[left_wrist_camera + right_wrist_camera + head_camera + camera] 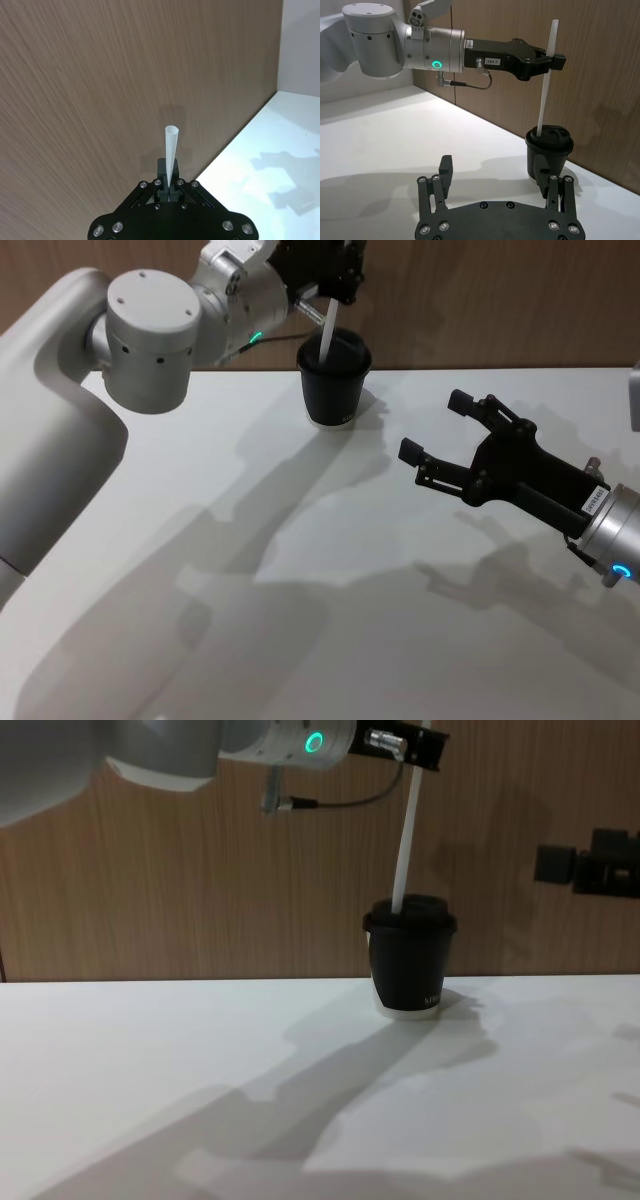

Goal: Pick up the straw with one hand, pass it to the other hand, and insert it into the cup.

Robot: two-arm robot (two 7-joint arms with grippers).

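This looks like a robot test bay in a lab or demonstration room, not a home or a kitchen. A plain white tabletop (300, 590) stands bare and unmarked, pushed against a brown wood-grain wall panel (150, 890) that closes the scene at 12 o'clock. In the left wrist view the panel meets a pale grey wall (300, 45) in a corner. Two robot arms with silver joints and glowing status rings reach in from 10 and 4 o'clock, and a lone black paper cup (334, 380) sits at 12 o'clock as a staged prop.
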